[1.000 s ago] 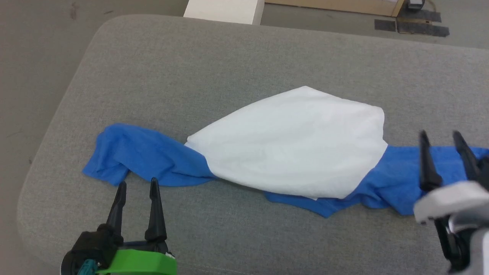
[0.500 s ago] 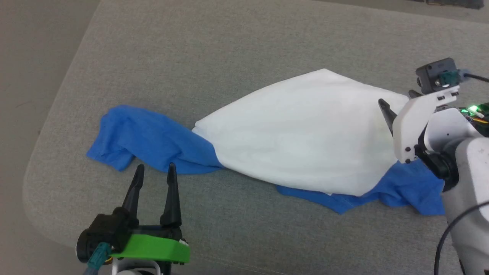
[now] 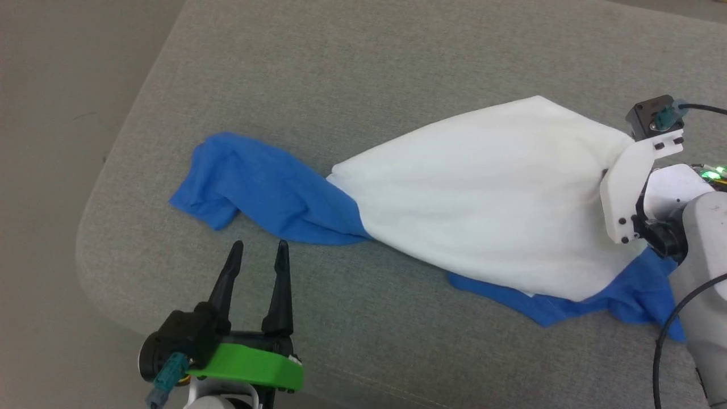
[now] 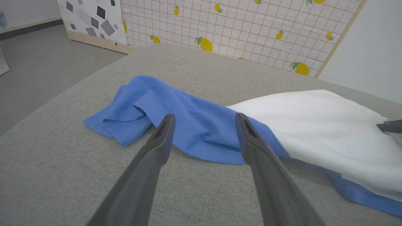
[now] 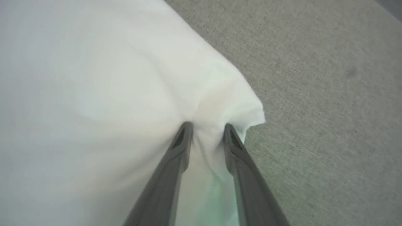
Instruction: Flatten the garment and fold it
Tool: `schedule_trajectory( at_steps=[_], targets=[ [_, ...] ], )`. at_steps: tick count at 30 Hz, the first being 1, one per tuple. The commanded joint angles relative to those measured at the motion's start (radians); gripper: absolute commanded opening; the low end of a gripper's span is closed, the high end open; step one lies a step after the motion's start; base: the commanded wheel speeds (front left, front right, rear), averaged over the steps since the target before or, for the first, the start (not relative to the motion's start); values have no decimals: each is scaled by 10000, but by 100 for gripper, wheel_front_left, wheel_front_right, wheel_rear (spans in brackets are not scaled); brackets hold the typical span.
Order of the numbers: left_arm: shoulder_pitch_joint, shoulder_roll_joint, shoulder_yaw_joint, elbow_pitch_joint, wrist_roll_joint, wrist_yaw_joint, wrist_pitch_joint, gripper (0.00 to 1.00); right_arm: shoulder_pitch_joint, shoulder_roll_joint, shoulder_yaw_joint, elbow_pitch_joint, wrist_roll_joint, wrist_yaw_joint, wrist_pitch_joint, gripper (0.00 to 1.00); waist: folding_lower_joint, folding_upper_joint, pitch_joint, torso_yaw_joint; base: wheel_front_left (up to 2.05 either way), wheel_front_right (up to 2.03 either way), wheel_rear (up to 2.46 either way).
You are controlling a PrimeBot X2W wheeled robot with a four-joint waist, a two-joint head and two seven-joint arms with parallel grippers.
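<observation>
Grey woven upholstery (image 3: 397, 68) covers the broad padded surface, its rounded corner falling away to a bare floor (image 3: 57, 113) on the left. Behind it, in the left wrist view, stands a gridded panel printed with lemons (image 4: 238, 28).

Across the middle of the padding lies the garment (image 3: 488, 193), a long-sleeved shirt stretched out sideways and far from flat. Its white body (image 3: 511, 216) bulges in a loose wedge. One blue sleeve (image 3: 255, 182) trails off to the left in a crumpled, folded-over heap, and more blue cloth (image 3: 619, 295) pokes out from under the white along the near right edge.

The left claw (image 3: 259, 245) hangs near the front edge of the surface on its green mount (image 3: 244, 369), its two dark fingers spread wide with nothing between them. The blue sleeve lies just beyond its tips, apart from them; seen from the left wrist, the fingers frame the sleeve's near hem.

The right claw (image 5: 208, 125) sits at the far right corner of the white body. In the right wrist view its fingers stand partway together, tips dug into the cloth with a puckered ridge of white fabric pinched between them, right beside the corner's edge. From the head view those tips are hidden behind the white bracket (image 3: 625, 187) carrying the wrist camera (image 3: 653, 116).
</observation>
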Motion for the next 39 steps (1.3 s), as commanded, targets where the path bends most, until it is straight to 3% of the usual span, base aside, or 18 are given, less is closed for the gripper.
schedule_trajectory(
  at_steps=[1, 8, 14, 17, 18, 20, 22, 23, 24, 30, 32, 39],
  targets=[
    [-159, -38, -37, 24, -33, 47, -45, 100, 169, 52, 11, 372, -100, -13, -121, 0, 0, 0, 8, 84, 0, 0, 0],
    [-74, -39, -86, -10, -148, 133, -45, 100, -957, -440, -12, -310, 11, -13, -1191, 0, 0, 0, -156, -39, 0, 0, 0],
    [-405, -39, -399, -126, -387, 137, -45, 100, -2814, -1447, 249, -1159, -512, -13, -1236, 0, 0, 0, 414, 346, 0, 0, 0],
    [-569, -39, -611, -71, -563, 176, -45, 100, -3548, -1883, 551, -1029, -899, -13, -1327, 0, 0, 0, 757, 714, 0, 0, 0],
    [-689, -39, -799, 1, -710, 205, -45, 100, -3823, -1966, 514, -491, -1182, -13, -1492, 0, 0, 0, 1002, 1028, 0, 0, 0],
    [-779, -39, -925, 33, -784, 212, -45, 100, -3787, -1887, 434, -104, -1432, -13, -1646, 0, 0, 0, 1132, 1208, 0, 0, 0],
    [-864, -39, -1017, 52, -846, 227, -45, 100, -3681, -1744, 333, 245, -1617, -13, -1817, 32, 0, 0, 1213, 1319, 0, 0, 0],
    [-898, -39, -1053, 59, -873, 240, -45, 100, -3616, -1667, 270, 414, -1731, -13, -1955, 58, 0, 0, 1237, 1346, 0, 0, 0],
    [-922, -39, -1078, 65, -890, 253, -45, 100, -3566, -1614, 225, 544, -1813, -13, -2060, 100, 0, 0, 1248, 1356, 0, 0, 0],
    [-1076, -39, -1122, 110, -849, 299, -45, 100, -3494, -1249, -61, 1028, -1985, -13, -2847, 100, 0, 0, 1099, 1084, 0, 0, 0],
    [-1010, -39, -1017, 133, -709, 304, -45, 100, -3409, -1000, -406, 926, -1628, -13, -3641, 100, 0, 0, 735, 705, 0, 0, 0],
    [-649, -39, -634, 100, -307, 250, -45, 100, -1837, -660, -1128, -456, -740, -13, -4877, 100, 0, 0, -110, -34, 0, 0, 0]
  ],
)
